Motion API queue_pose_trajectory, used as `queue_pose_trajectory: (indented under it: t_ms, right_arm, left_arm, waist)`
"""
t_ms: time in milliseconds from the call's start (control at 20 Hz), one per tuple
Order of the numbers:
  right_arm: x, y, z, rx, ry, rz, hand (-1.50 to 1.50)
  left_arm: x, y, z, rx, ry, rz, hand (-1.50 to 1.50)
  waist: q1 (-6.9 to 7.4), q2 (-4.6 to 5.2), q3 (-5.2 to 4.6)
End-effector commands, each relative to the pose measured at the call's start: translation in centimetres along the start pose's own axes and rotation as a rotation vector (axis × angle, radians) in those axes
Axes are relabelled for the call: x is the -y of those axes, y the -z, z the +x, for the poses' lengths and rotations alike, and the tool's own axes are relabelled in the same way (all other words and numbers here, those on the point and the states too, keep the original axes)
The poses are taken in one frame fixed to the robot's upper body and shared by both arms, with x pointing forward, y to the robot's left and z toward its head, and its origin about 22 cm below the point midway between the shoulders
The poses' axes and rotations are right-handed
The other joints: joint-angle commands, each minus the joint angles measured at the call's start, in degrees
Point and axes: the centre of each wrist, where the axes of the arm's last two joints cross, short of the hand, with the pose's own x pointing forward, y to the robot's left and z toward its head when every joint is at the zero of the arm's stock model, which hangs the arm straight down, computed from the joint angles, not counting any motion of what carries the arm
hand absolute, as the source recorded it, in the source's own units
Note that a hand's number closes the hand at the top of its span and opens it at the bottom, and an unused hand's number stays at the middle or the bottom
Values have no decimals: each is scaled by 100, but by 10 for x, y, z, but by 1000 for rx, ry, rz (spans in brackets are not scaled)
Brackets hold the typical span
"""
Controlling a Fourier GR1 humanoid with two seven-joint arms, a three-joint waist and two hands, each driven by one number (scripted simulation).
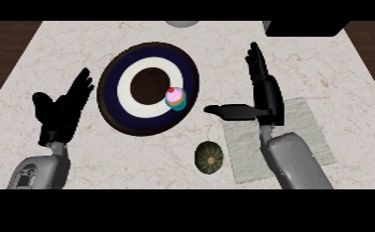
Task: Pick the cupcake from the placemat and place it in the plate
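Note:
The cupcake (176, 97), with pink frosting, a red cherry and a teal wrapper, sits on the round plate (117, 85), on its white ring toward the right side. The plate has a dark navy rim, a white ring and a brown centre. To its right lies the pale grey placemat (307, 127) with nothing on its visible part. My right hand (265, 94) is above the placemat's left edge, open, fingers straight and pointing away, thumb stretched left toward the plate, apart from the cupcake. Left of the plate, my left hand (62, 109) rests open, fingers up.
A small dark green, ribbed squash (210, 158) lies on the marble counter just below the plate and left of the placemat. A grey round object (181, 23) shows at the far edge, and a black box (304, 28) sits at the far right.

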Motion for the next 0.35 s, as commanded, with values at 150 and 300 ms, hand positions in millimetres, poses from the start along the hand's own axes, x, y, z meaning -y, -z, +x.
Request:
queue_pose_trajectory:
  t_ms: [150,300]
  right_arm:
    - [19,-10,-11,-34,-61,6,-150]
    - [38,-16,-26,-61,-75,14,-150]
  left_arm:
    - [-8,9,7,8,-2,17,0]
    - [-10,2,-5,4,-3,9,0]
  waist:
    - [-8,-1,-2]
    - [-8,1,-2]
